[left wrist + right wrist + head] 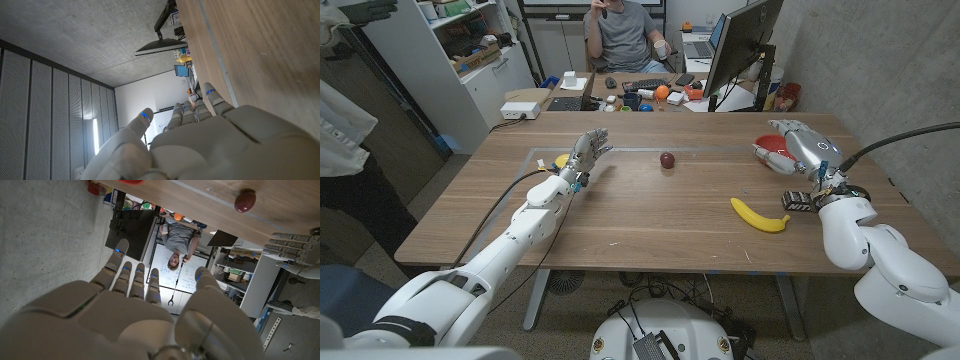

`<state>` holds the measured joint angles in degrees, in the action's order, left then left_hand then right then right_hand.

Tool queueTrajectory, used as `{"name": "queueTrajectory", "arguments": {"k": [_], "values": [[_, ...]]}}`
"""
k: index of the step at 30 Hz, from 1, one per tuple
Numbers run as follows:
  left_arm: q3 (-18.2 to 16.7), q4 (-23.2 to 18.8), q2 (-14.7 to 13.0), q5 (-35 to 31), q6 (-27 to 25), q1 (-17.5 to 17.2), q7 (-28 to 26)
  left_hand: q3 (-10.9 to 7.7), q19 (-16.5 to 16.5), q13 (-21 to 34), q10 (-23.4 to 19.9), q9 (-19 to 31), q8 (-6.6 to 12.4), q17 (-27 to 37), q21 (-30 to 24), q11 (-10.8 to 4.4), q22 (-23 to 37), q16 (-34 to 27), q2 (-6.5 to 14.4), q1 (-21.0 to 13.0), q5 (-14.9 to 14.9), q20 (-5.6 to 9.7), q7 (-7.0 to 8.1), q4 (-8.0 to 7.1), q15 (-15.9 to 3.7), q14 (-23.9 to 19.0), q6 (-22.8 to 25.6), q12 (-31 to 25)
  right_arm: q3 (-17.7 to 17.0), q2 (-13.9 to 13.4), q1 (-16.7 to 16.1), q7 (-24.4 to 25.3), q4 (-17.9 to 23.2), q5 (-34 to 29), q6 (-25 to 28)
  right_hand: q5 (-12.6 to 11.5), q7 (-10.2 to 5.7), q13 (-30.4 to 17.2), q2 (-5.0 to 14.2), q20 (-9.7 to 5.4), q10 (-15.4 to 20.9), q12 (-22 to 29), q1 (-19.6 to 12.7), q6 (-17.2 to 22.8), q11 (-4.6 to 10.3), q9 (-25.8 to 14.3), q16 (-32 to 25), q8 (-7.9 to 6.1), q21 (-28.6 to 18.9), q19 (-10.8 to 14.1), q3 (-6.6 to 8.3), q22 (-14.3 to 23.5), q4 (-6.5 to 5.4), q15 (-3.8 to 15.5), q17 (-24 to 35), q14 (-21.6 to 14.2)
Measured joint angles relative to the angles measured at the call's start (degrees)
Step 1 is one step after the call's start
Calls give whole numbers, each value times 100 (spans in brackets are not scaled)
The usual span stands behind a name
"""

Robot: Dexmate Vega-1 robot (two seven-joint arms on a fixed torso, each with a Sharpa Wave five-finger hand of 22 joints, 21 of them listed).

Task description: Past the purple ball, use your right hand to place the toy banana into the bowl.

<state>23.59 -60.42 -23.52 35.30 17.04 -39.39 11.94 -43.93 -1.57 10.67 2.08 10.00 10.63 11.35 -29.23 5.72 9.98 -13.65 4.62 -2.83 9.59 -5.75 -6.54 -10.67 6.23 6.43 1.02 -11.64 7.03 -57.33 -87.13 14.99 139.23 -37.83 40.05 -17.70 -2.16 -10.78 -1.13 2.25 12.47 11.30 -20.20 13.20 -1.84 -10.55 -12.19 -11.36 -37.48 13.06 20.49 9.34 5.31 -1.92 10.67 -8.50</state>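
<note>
The yellow toy banana (pixel 758 216) lies on the wooden table (pixel 650 215) near the right front. The dark purple ball (pixel 667 160) sits mid-table, and it also shows in the right wrist view (pixel 245 201). A red bowl (pixel 773 158) stands at the far right, partly hidden by my right hand (pixel 802 145). That hand hovers above the bowl with its fingers apart and holds nothing (pixel 145 315). My left hand (pixel 584 153) is raised at the far left, fingers spread and empty (pixel 200 140).
A small yellow object (pixel 560 160) lies just behind my left hand. A person sits at a cluttered desk (pixel 650 95) beyond the table, next to a monitor (pixel 740 45). White shelves (pixel 440 60) stand at the back left. A person's sleeve (pixel 345 130) shows at the left edge.
</note>
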Motion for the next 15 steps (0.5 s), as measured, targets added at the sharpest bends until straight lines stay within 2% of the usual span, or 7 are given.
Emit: {"name": "queueTrajectory", "arguments": {"k": [5, 9, 15], "values": [[0, 0, -3, -2, 0, 0, 0, 0, 0, 0, 0, 0, 0, 0, 22, 0, 0, 0, 0, 0, 0, 0, 0, 0, 0, 0, 0, 0, 116, -136, 32, -135, 20, 7, 226, 0, -2, 0, -23, 0, -42, 0, -69, -2, 41, 0, 34, 0, 40, 0, 19, 0, 66, 22, 0, 22], [1, 0, -8, -2, 0, 0, 0, 0, 0, 0, 0, 0, 0, -1, 22, 0, 0, 0, 17, 17, 0, 0, 0, 0, 0, 0, 0, 0, 232, -233, 79, -194, 33, 17, 329, 0, -31, 0, -44, 2, -42, 0, -90, -31, 41, 0, 34, 0, 44, 1, 23, 0, 70, 36, 0, 36], [2, -27, -23, -2, 0, -16, 1, 0, 0, 0, 0, 0, 0, -1, 22, 0, 0, 38, 23, 23, 0, 0, 0, 0, 0, 0, 0, 0, 534, -414, 243, -321, 55, 13, 732, 5, -31, 0, -66, 69, -73, 0, -111, -31, 72, 1, 34, 0, 89, -6, 18, 0, 113, 41, 0, 42]]}}
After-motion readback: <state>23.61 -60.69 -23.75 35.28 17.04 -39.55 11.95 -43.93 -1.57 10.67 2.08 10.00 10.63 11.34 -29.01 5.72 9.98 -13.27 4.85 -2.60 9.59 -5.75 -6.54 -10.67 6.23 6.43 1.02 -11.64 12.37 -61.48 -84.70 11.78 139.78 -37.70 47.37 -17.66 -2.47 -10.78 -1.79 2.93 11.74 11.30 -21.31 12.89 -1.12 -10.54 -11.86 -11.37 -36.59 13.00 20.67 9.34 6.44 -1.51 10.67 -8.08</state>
